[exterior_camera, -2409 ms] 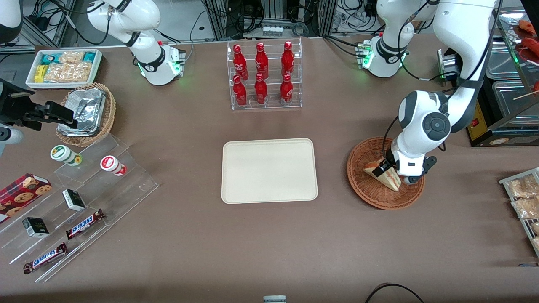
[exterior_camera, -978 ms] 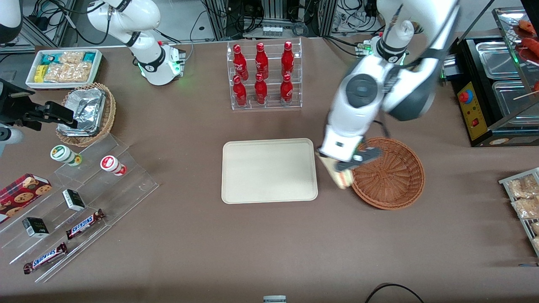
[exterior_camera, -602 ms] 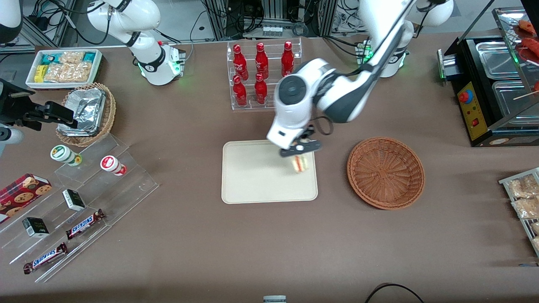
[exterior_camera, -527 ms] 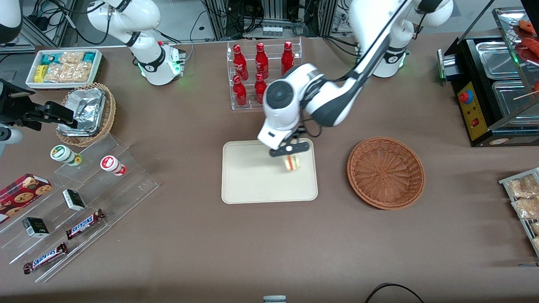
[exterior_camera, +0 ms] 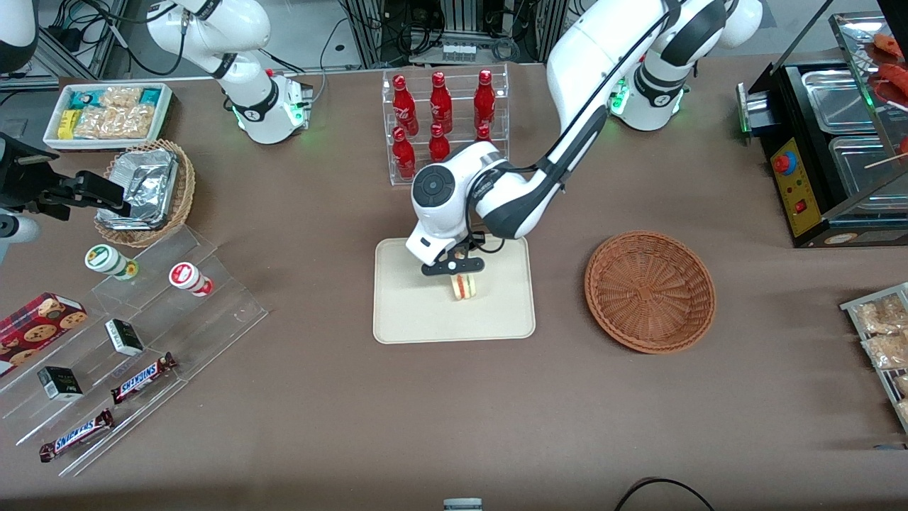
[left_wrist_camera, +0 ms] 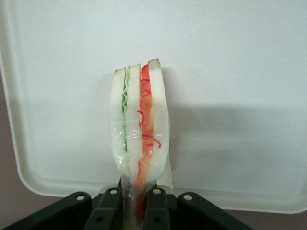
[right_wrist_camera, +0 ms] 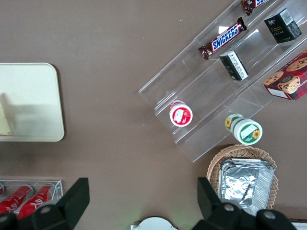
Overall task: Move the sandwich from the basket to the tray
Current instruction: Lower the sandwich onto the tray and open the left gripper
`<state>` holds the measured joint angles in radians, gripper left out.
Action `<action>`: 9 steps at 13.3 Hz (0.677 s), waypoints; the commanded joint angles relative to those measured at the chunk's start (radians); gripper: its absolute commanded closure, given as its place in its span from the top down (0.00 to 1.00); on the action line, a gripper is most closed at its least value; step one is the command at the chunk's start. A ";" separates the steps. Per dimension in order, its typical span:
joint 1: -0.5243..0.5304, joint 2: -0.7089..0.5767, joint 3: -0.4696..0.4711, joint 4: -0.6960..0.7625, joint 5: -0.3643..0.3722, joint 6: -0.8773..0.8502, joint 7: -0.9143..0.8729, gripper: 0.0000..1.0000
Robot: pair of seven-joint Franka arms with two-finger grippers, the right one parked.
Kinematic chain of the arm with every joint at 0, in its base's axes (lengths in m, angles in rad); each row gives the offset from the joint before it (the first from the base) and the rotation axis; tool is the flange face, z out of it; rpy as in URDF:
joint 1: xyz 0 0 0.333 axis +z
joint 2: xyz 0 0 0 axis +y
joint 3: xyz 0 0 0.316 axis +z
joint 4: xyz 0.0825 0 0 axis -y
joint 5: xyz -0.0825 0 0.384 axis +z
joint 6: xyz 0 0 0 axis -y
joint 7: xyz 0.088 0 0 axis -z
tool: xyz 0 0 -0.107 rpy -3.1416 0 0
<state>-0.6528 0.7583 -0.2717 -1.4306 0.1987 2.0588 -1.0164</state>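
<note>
The sandwich [exterior_camera: 464,286], a clear-wrapped white bread wedge with green and orange-red filling, hangs edge-on over the middle of the cream tray [exterior_camera: 404,312]. My gripper [exterior_camera: 454,267] is shut on the sandwich, pinching the end nearest the wrist. In the left wrist view the two dark fingers [left_wrist_camera: 109,208] squeeze the wrapped sandwich [left_wrist_camera: 139,124], and the tray's [left_wrist_camera: 240,72] surface fills the background. I cannot tell whether the sandwich touches the tray. The reddish-brown woven basket [exterior_camera: 650,291] stands empty beside the tray, toward the working arm's end of the table.
A clear rack of red bottles [exterior_camera: 443,128] stands farther from the front camera than the tray, close to the arm's elbow. Acrylic steps with snack bars and cups [exterior_camera: 128,333], a foil-filled wicker basket [exterior_camera: 145,191] and a white snack bin [exterior_camera: 106,113] lie toward the parked arm's end.
The gripper lifted the sandwich out of the basket and carried it sideways to above the tray's middle. In the last half second it moved further over the tray and lower.
</note>
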 commanded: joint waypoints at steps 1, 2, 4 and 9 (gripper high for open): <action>-0.019 0.036 0.008 0.035 0.039 0.010 0.009 0.00; -0.036 0.048 0.011 0.035 0.041 0.012 0.012 0.00; -0.036 0.065 0.011 0.036 0.060 0.018 0.006 0.06; -0.027 0.007 0.012 0.033 0.051 0.006 -0.008 1.00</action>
<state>-0.6708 0.7883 -0.2696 -1.4100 0.2457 2.0727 -1.0098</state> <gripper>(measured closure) 0.559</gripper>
